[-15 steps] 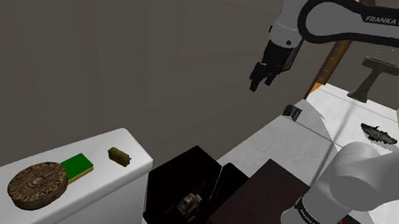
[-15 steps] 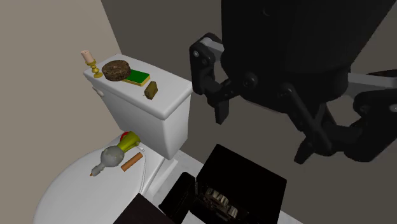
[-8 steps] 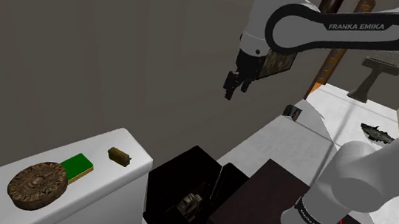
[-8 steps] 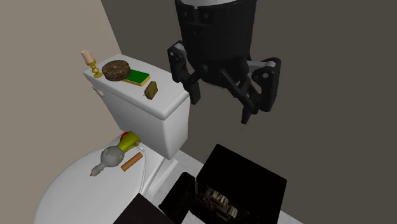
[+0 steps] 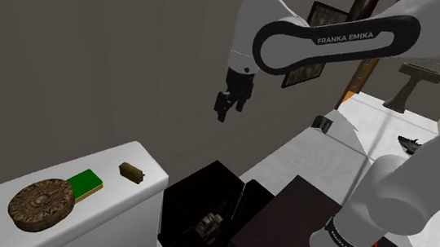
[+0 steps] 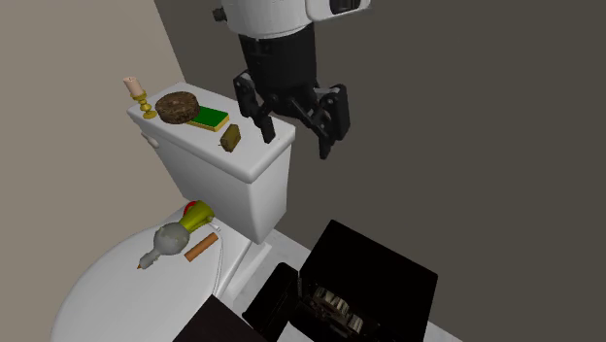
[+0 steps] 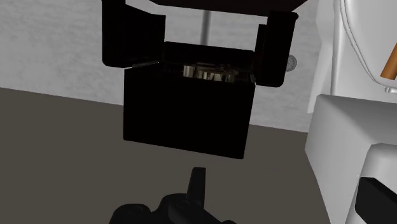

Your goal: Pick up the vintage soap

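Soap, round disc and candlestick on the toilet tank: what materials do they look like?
Soap: matte olive-brown block, mottled; waxy, at a guess.
Disc: dark brown with carved relief rings; wood or aged metal, cannot tell which.
Candlestick: glossy yellow, brass-like.

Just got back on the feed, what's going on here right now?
The white arm holds its black gripper in the air off to the side of the toilet tank, fingers apart, gripping nothing. The small brown soap block lies untouched on the tank lid, near a green pad and a round brown disc. Nothing is picked up yet.
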Available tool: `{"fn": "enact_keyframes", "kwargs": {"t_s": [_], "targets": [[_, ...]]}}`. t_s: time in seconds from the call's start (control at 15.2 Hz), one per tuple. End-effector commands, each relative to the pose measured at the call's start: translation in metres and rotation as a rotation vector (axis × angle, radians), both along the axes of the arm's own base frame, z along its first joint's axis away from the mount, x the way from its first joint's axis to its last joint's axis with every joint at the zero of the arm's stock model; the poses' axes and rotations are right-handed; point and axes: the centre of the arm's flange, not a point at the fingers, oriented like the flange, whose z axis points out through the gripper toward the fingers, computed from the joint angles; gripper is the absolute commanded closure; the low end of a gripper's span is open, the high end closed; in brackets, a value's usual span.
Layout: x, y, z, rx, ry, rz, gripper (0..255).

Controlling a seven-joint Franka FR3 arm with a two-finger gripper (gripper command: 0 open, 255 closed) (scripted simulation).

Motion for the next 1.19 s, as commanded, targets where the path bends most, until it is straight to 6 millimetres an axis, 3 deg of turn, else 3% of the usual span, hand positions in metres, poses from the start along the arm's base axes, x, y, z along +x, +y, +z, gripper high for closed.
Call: {"fn": "enact_keyframes", "kwargs": {"t_s": [0.0, 1.12], "targets": [[0.013, 0.022, -0.012, 0.001, 0.008, 0.022, 0], [0.084, 0.210, -0.113, 0.004, 0.075, 0.209, 0]]}}
